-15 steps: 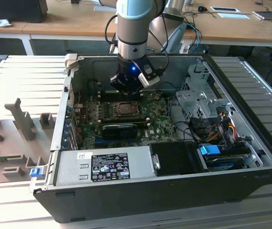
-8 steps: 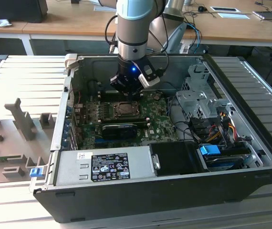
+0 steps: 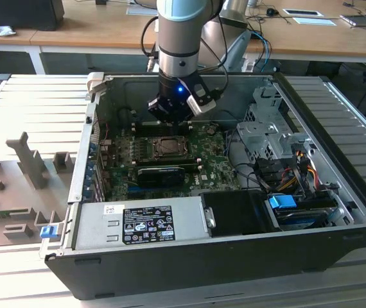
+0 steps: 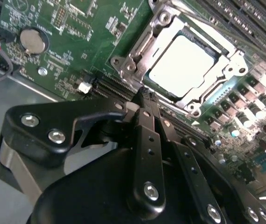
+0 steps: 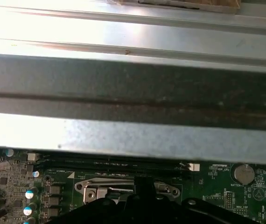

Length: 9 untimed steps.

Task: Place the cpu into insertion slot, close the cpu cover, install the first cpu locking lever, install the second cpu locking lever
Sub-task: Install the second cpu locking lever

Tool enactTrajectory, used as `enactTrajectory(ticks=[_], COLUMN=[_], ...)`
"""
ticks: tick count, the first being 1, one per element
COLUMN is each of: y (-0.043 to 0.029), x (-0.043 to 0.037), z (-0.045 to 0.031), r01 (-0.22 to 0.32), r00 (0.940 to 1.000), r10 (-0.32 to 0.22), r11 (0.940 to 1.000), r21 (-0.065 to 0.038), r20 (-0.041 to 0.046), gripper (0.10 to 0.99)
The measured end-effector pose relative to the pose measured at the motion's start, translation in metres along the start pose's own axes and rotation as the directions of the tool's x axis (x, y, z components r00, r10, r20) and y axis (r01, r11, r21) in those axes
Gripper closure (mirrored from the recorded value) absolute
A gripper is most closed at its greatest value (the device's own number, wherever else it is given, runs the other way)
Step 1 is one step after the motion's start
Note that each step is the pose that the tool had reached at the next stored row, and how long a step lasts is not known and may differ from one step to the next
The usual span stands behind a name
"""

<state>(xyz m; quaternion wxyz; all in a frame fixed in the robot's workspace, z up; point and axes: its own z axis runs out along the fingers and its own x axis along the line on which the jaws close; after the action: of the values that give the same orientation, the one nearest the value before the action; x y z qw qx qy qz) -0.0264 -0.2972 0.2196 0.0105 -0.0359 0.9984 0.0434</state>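
Here the cpu (image 4: pixel 182 60) is seen lying flat in the insertion slot (image 4: pixel 168 95), its pale metal top showing through the square window of the cpu cover (image 4: pixel 231 60), which is laid down over it; the chip is square, so no long axis can be given, and any marking on its top is washed out by glare; in the exterior view the socket (image 3: pixel 168 147) is seen near the middle of the green motherboard (image 3: pixel 212 168), toward the rear wall of the computer case (image 3: pixel 234 253). The near edge of the socket is partly hidden behind the gripper (image 4: pixel 147 95) in the second wrist view; its fingers (image 4: pixel 148 135) are drawn together with nothing seen between them, the tips hovering just at the socket's metal rim; whether they touch the rim cannot be told. In the first wrist view the socket frame (image 5: pixel 91 189) is cut off by the dark gripper body (image 5: pixel 147 205), and much of that view is taken up by the case's metal wall (image 5: pixel 133 130). A coin cell battery (image 4: pixel 32 39) is seen on the board, well apart from the socket; a white-and-black label (image 3: pixel 148 223) is carried on the power supply (image 3: pixel 93 228) at the case's front edge, its print too small to be read; a long black card (image 3: pixel 160 173) lies just beside the socket.
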Motion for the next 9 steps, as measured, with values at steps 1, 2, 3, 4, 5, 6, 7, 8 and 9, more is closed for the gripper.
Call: enactTrajectory(ticks=[1,2,3,4,5,6,7,8,9], y=[-0.0006,-0.0013,-0.0030,-0.0050,-0.0065,-0.0072,-0.0073,-0.0072,-0.0064], x=[0.0000,0.0001,0.0003,0.0004,0.0005,0.0006,0.0006,0.0006,0.0003], z=[-0.0001,-0.0002,-0.0003,-0.0005,-0.0006,-0.0007,-0.0014,-0.0043,-0.0140], r01=[0.000,0.000,0.000,0.000,0.000,0.000,0.000,0.000,0.000], r00=[1.0000,1.0000,1.0000,1.0000,1.0000,1.0000,1.0000,1.0000,1.0000], r10=[0.000,0.000,0.000,0.000,0.000,0.000,0.000,0.000,0.000], r11=[1.0000,1.0000,1.0000,1.0000,1.0000,1.0000,1.0000,1.0000,1.0000], r21=[0.000,0.000,0.000,0.001,0.001,0.001,0.001,0.001,0.001], r20=[-0.0001,-0.0002,-0.0001,-0.0002,-0.0002,-0.0002,-0.0004,-0.0001,-0.0001], gripper=[0.980,0.980,0.980,0.980,0.980,0.980,0.980,0.980,0.980])
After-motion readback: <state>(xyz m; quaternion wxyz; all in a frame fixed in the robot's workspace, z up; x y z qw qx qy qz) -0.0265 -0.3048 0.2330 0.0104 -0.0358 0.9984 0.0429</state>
